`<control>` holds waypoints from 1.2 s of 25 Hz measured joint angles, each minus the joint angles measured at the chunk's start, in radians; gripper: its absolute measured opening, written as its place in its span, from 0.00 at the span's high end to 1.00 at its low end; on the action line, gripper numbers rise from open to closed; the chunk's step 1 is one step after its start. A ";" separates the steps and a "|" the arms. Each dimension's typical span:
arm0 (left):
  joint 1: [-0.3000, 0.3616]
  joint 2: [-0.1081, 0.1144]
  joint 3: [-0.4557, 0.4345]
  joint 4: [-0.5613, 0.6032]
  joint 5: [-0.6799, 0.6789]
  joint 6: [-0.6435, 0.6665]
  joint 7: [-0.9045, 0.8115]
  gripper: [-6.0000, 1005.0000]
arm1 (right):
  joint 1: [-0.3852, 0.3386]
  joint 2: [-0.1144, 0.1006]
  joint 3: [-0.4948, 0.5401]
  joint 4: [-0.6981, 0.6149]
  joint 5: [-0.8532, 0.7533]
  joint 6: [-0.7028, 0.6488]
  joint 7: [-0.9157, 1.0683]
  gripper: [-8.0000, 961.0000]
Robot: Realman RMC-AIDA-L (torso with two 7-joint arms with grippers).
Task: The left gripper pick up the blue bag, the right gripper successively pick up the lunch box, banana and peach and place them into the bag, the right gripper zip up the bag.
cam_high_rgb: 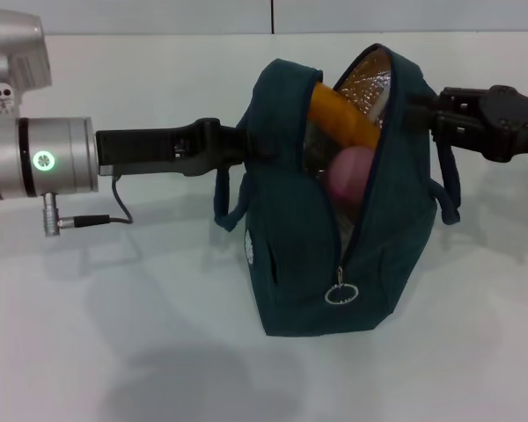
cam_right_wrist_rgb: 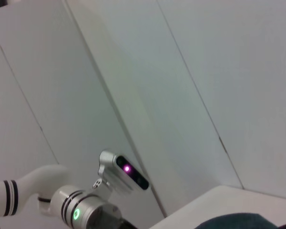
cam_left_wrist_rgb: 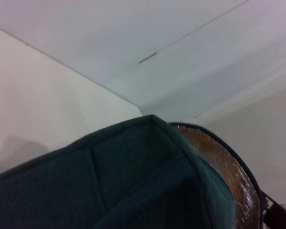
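Observation:
The blue bag point(cam_high_rgb: 299, 264) stands upright in the middle of the table, its top unzipped and the foil lining point(cam_high_rgb: 370, 83) showing. The banana point(cam_high_rgb: 343, 119) leans inside it, with the peach point(cam_high_rgb: 352, 171) just below. The lunch box is hidden. The metal ring zip pull point(cam_high_rgb: 341, 294) hangs low on the front seam. My left gripper point(cam_high_rgb: 245, 145) is shut on the bag's upper left side. My right gripper point(cam_high_rgb: 415, 105) is at the bag's upper right rim. The bag fills the lower part of the left wrist view point(cam_left_wrist_rgb: 133, 191).
The white table point(cam_high_rgb: 114, 352) lies all around the bag, with a white wall behind it. My left arm's silver wrist point(cam_high_rgb: 44, 158) and its cable are at the far left. The left arm also shows in the right wrist view point(cam_right_wrist_rgb: 86, 210).

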 joint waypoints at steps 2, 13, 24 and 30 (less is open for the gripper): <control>0.000 0.002 0.000 -0.007 0.000 0.000 0.002 0.96 | -0.002 0.002 0.003 0.003 0.000 0.000 -0.004 0.64; 0.001 0.005 -0.012 -0.009 -0.007 -0.029 0.005 0.96 | -0.031 0.023 0.022 0.012 0.013 -0.090 -0.114 0.39; 0.006 0.006 -0.011 -0.009 -0.003 -0.034 0.001 0.96 | -0.145 0.040 0.078 0.027 0.030 -0.215 -0.314 0.10; 0.020 0.006 -0.007 -0.011 -0.004 -0.030 -0.004 0.96 | -0.175 0.039 0.057 0.131 -0.033 -0.375 -0.526 0.10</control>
